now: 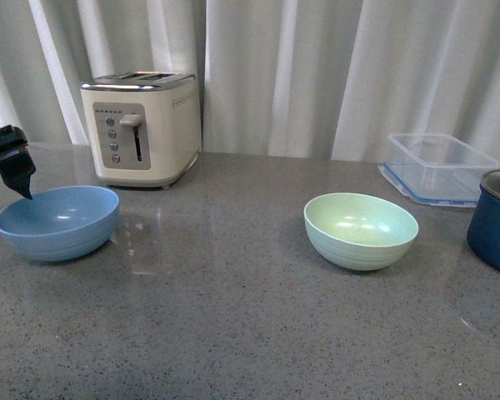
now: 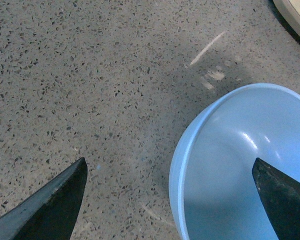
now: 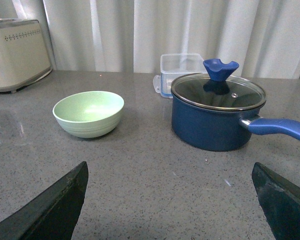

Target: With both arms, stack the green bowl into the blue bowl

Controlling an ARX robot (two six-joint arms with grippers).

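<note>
The blue bowl [image 1: 57, 221] sits on the grey counter at the left, and the green bowl [image 1: 361, 229] stands apart from it at centre right. My left gripper [image 1: 17, 171] hovers over the blue bowl's far left rim. In the left wrist view the left gripper [image 2: 169, 162] is open and straddles the rim of the blue bowl [image 2: 240, 165], one finger [image 2: 285, 200] over the inside and the other outside. My right gripper [image 3: 169, 164] is open over bare counter, with the green bowl [image 3: 88, 113] well ahead of it. The front view does not show the right arm.
A cream toaster [image 1: 142, 129] stands behind the blue bowl. A clear blue-rimmed container [image 1: 437, 167] is at the back right. A dark blue pot [image 3: 217, 117] with a glass lid and long handle sits right of the green bowl. White curtains hang behind.
</note>
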